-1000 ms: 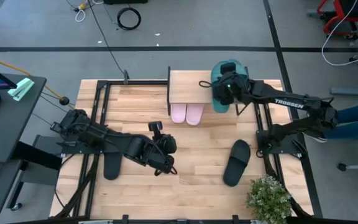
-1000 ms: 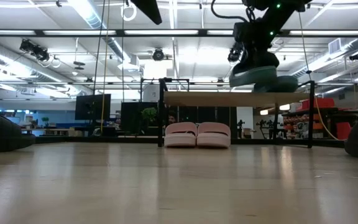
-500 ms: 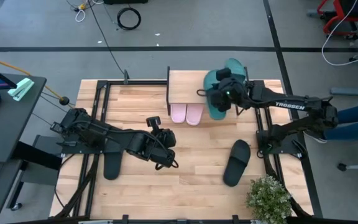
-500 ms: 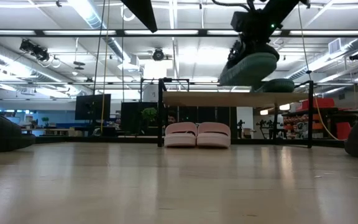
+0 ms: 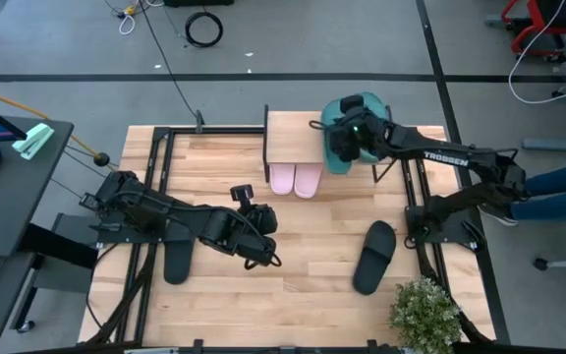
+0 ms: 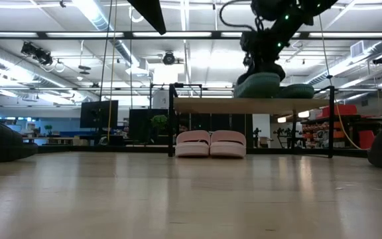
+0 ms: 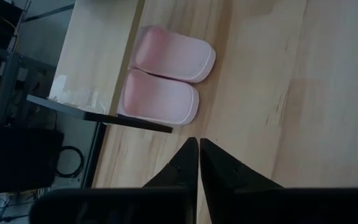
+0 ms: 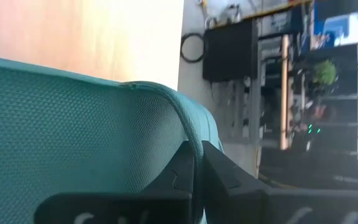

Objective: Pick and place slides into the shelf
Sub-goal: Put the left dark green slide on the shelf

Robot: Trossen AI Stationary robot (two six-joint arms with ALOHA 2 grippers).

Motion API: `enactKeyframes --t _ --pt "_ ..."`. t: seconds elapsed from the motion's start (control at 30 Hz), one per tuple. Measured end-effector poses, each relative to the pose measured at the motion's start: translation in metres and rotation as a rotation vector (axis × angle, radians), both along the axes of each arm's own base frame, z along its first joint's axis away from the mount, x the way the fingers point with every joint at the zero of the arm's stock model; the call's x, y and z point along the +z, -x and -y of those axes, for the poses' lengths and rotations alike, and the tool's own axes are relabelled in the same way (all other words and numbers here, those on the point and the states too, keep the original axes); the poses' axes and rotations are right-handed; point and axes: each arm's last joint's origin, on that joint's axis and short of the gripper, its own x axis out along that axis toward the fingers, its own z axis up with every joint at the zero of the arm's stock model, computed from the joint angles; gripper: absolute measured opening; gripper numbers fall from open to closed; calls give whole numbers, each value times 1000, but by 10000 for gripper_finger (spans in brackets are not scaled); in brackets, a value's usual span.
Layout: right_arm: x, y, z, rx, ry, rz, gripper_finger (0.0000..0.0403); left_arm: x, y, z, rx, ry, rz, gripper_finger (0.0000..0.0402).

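Observation:
The shelf (image 5: pixel 293 133) (image 6: pixel 211 105) stands at the table's far side. Two pale pink slides (image 5: pixel 296 180) (image 6: pixel 211 144) (image 7: pixel 163 81) sit side by side on the table under its plank. One teal slide (image 5: pixel 367 106) (image 6: pixel 304 90) lies on the plank's right end. My right gripper (image 5: pixel 347 133) (image 8: pixel 197 163) is shut on the second teal slide (image 5: pixel 340 147) (image 6: pixel 260 85) just left of it. Two black slides (image 5: pixel 178 263) (image 5: pixel 373 256) lie on the table. My left gripper (image 5: pixel 266 258) (image 7: pixel 199 155) hovers shut over the table's middle, holding nothing. My right gripper pinches the teal slide's wide strap at its rim (image 8: pixel 188 127) between both fingers, coming from above. The slide sits about level below the gripper, its sole (image 6: pixel 257 95) apparently down on the shelf's plank; I cannot tell if it fully rests there.
A potted plant (image 5: pixel 425 310) stands at the table's near right corner. Black metal frames run along the table's left (image 5: pixel 155 197) and right (image 5: pixel 416 197) sides. Bare wood lies between the two black slides.
My right gripper moved the teal slide a little toward the shelf's left, tipping it, then lowered it level onto the plank beside the other teal slide. It stayed shut on the strap throughout.

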Motion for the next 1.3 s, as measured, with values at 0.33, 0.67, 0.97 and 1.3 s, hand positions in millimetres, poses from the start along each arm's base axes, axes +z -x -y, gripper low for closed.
enactKeyframes --t 0.33,0.67,0.97,1.3 --pt "-9 7 15 -77 -43 -23 12 0 0 0 -1 -2 -5 9" --pt "4 33 -1 -185 -88 -46 10 0 1 0 4 0 -3 25" --pt "5 34 -2 -177 -98 -27 32 0 1 1 3 1 -2 15" --pt "7 32 -1 -186 -91 21 113 0 1 1 3 1 -2 17"
